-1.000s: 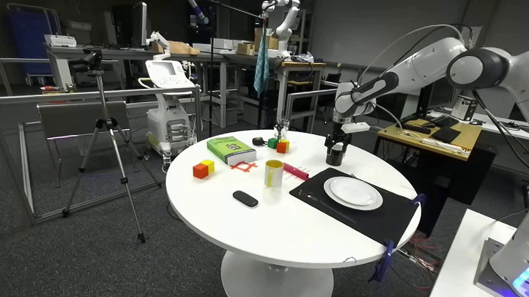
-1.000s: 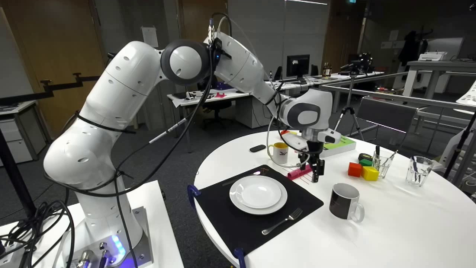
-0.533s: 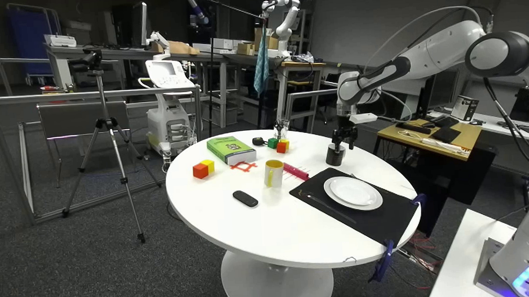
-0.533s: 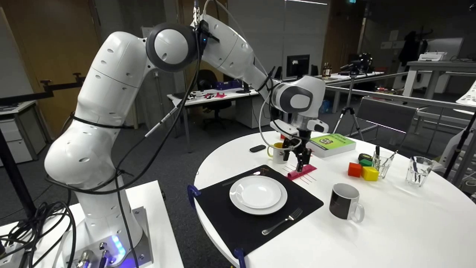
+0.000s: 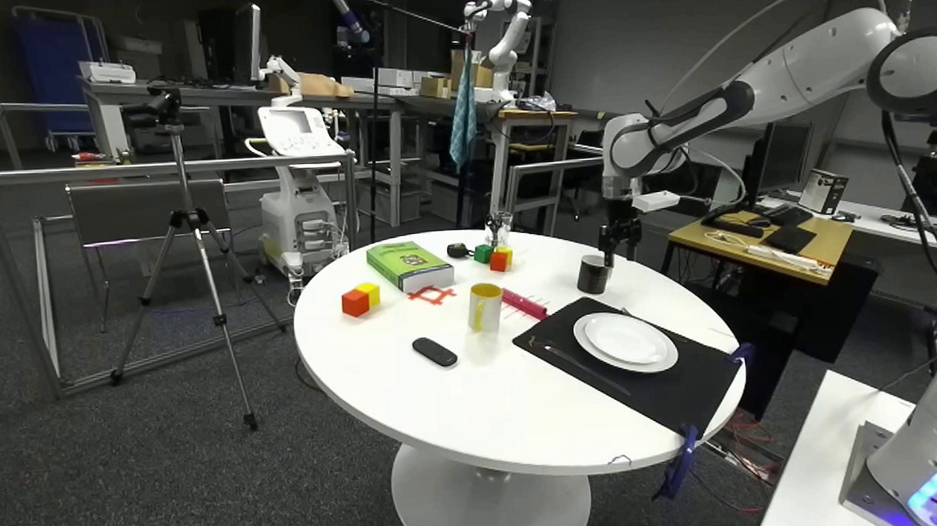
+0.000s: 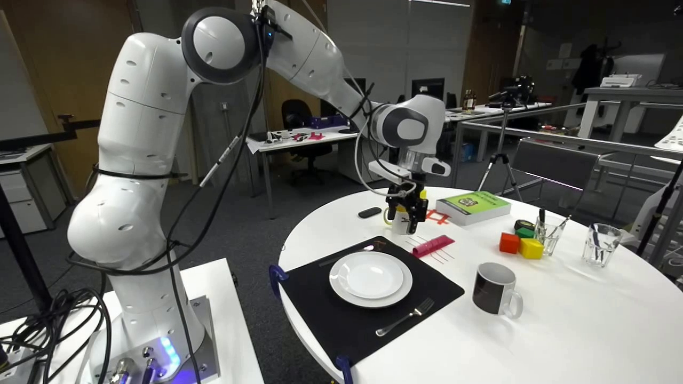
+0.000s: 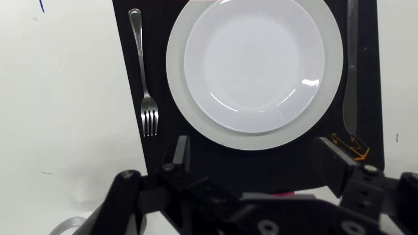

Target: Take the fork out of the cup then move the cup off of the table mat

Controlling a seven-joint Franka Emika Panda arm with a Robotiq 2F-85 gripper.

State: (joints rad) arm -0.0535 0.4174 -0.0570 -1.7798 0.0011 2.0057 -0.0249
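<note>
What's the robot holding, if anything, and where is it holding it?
Nothing, so no part is gripped: the gripper is wide open. The fork lies on the mat, and the black mug stands on the table.

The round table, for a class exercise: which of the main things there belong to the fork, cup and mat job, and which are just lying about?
Belong to the job:
table mat
fork, lying on it
cup, standing beside it

Just lying about:
white plates
knife
yellow-handled mug
green book
flat black object
coloured blocks
drinking glasses
pink piece
</note>
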